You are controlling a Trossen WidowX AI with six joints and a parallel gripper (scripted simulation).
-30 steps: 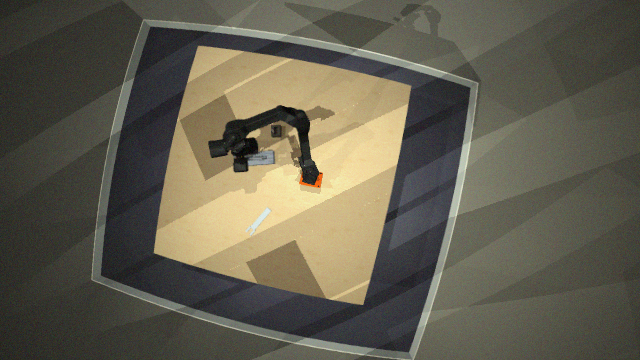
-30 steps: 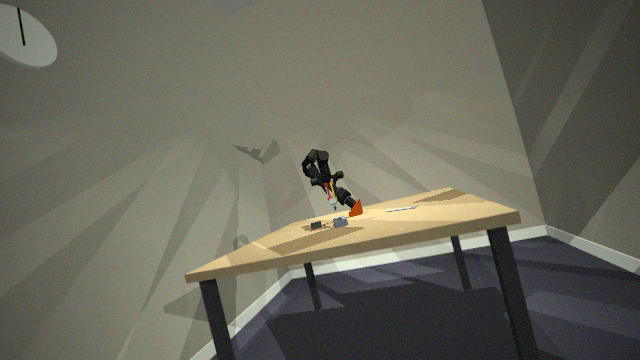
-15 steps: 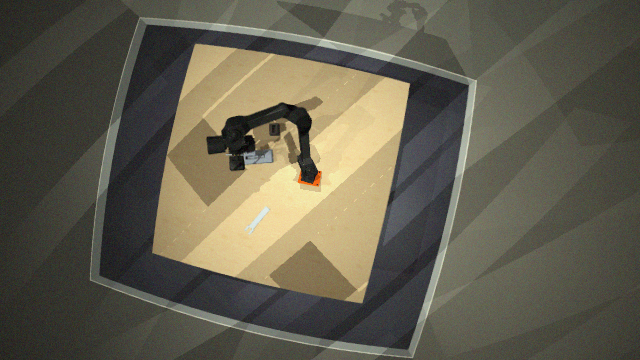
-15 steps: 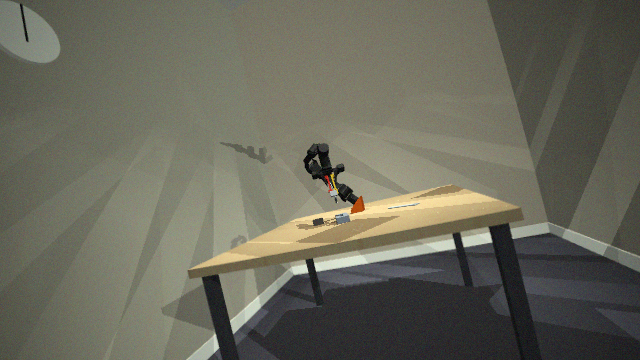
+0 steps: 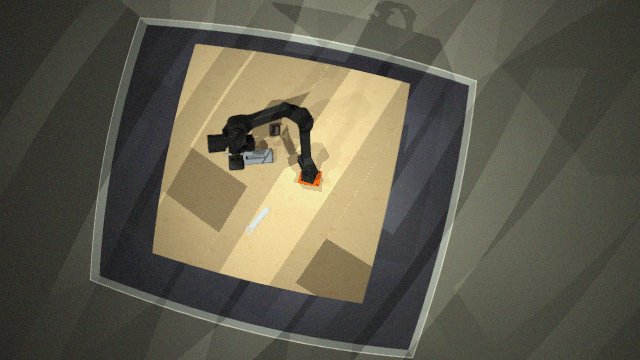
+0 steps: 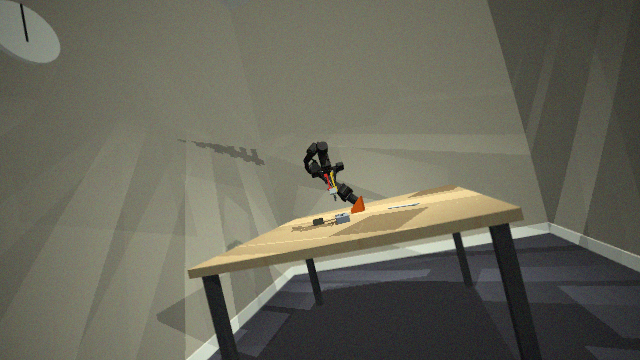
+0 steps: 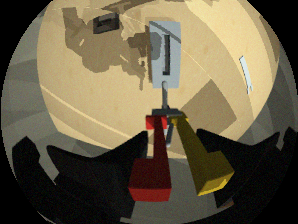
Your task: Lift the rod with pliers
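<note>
Locking pliers (image 6: 333, 191) (image 7: 161, 112), one, red and yellow handles, hanging above one slotted block (image 5: 269, 156) (image 6: 342, 218) (image 7: 174, 65); claw (image 5: 233, 153) (image 6: 330, 175) (image 7: 173, 135) pinching them. Wrench (image 5: 258, 220) (image 6: 404, 205) (image 7: 245, 74), one, lying apart. Thin grey piece at the pliers' head: rod or jaw, indistinguishable.

From above, the gripper (image 5: 231, 153) (image 6: 329, 175) (image 7: 173, 135) and arm (image 5: 270, 114) (image 6: 310, 159) hide most of the pliers (image 6: 333, 191) (image 7: 159, 145). Below it in the exterior view, their jaws are too small to read; far to its upper left, the picture's edge crops a clock (image 6: 30, 35).
</note>
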